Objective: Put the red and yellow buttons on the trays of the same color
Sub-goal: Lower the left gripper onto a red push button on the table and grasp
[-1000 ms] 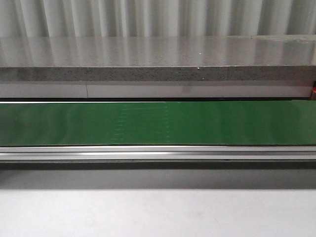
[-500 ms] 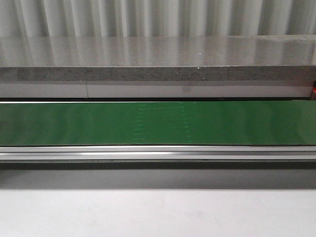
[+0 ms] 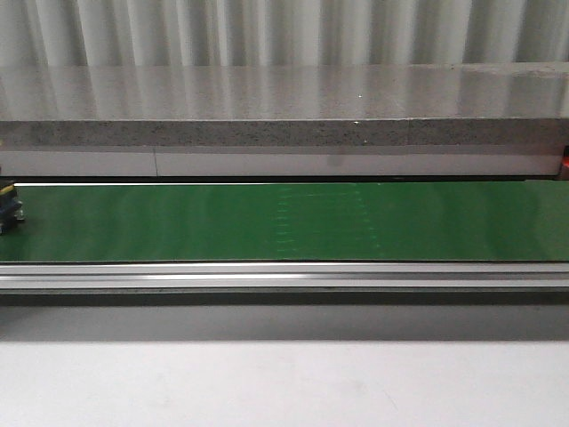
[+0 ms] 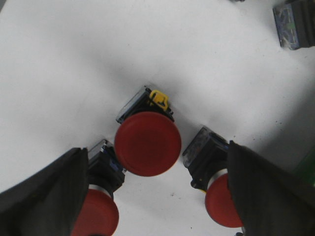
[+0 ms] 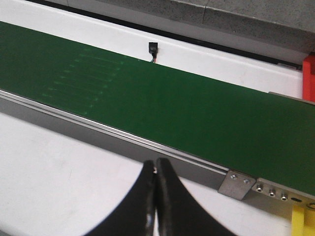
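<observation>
- In the front view a green conveyor belt (image 3: 284,222) runs across the whole width, with a metal rail (image 3: 284,276) along its near edge and a grey stone ledge (image 3: 284,116) behind it.
- At the far left end of the belt, a small dark object with a yellow bit (image 3: 9,206) just enters the front view; it is too cut off to identify.
- Neither arm shows in the front view.
- The left hand (image 4: 152,196) hangs over a white worktop (image 4: 98,59), its two dark fingers (image 4: 39,196) spread wide apart and gripping nothing.
- Between those fingers stands a red button (image 4: 147,142), red cap up, on a dark base with a yellow clip at one side.
- A second red button (image 4: 98,214) lies just beside one finger and is partly hidden by it; a third red button (image 4: 221,201) lies by the other finger, likewise partly covered.
- The three buttons sit close together without clearly touching.
- A small grey block (image 4: 290,22) lies at the edge of the left wrist view, well apart from the buttons.
- The right hand (image 5: 156,196) has its fingers pressed together, with nothing between them.
- It hangs above the pale worktop (image 5: 59,182) just beside the belt's rail, near a metal bracket (image 5: 236,184).
- A red piece (image 5: 308,78) shows beyond the belt, possibly a tray; I cannot tell.
</observation>
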